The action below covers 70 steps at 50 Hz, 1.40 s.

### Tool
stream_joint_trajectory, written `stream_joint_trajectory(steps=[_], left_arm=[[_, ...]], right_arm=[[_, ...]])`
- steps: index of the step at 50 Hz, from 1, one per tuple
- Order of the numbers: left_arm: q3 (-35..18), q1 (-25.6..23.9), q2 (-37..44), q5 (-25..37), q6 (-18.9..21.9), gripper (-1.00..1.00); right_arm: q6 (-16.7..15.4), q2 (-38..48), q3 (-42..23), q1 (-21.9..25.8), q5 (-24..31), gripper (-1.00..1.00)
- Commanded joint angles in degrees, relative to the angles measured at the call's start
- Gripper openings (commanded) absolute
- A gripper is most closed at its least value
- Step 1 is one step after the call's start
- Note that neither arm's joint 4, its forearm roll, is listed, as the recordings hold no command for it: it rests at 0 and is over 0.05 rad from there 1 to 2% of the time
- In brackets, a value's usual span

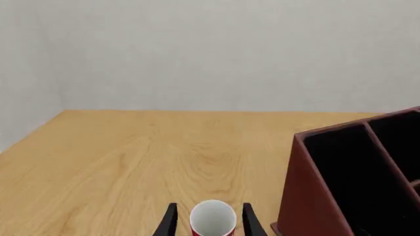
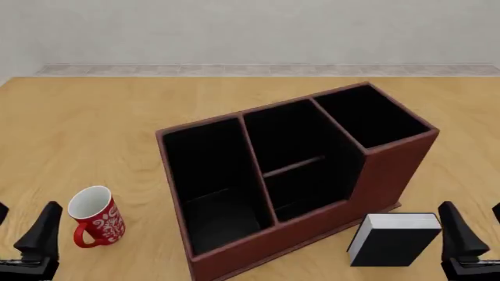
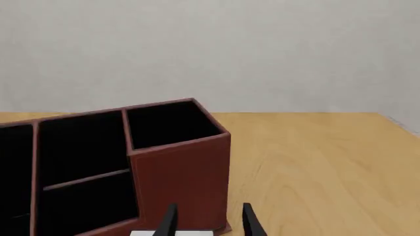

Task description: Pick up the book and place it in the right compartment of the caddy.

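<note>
Standing: the caddy (image 2: 305,193) sits mid-surface, angled, its taller end to the far right.
Right compartment: the squarish black-lined section (image 2: 371,116) at that tall end; nothing shows inside it.
Book: the black book (image 2: 393,239) with white page edges up stands on the surface (image 2: 102,134), just beside the caddy's near right corner, outside every compartment.
Right tool: the right tool (image 3: 206,221) hangs at the near right edge, fingers parted and holding nothing; in its wrist view a sliver of the book's white edge shows low between the fingers, with the caddy's tall end beyond.
Left tool: the left tool (image 1: 208,221) hangs at the near left edge, fingers spread, gripping nothing.
Mug: the red-and-white mug (image 2: 95,216) stands upright left of the caddy, well apart from it; in the left wrist view its white rim shows between the spread fingers.
</note>
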Motion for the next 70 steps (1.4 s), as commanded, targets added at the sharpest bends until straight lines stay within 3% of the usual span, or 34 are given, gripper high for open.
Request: stream_joint_trajectory(steps=[1, 9, 15, 24, 31, 35, 46, 70], left_arm=[[-0.36, 0.31, -0.08, 1.29, 0.63, 1.00], [-2.73, -1.96, -0.41, 2.88, 1.04, 1.00], [-5.40, -7.01, -0.46, 5.59, -1.49, 1.00], [-5.78, -12.47, -0.36, 5.70, -0.85, 1.00], [-7.46, -19.77, 4.05, 3.23, -2.29, 1.00], [-8.00, -23.02, 7.95, 0.68, -0.75, 1.00], [-9.83, -27.01, 9.81, 0.20, -0.40, 1.00], [-10.41, -33.67, 23.10, -10.76, -1.44, 1.00]], right_arm=[[0.02, 0.20, -0.12, 0.02, -0.03, 1.00], [-0.16, -0.05, -0.36, 0.05, 0.42, 1.00], [-0.13, -0.08, -0.08, 0.07, 0.16, 1.00], [-0.10, -0.06, -0.17, 0.08, 0.24, 1.00], [-0.11, -0.06, -0.22, 0.10, 0.29, 1.00], [-0.12, -0.10, -0.51, 0.10, 0.61, 1.00], [-0.12, -0.06, -0.34, 0.11, 0.41, 1.00], [-0.11, 0.01, -0.11, 0.15, 0.12, 1.00]])
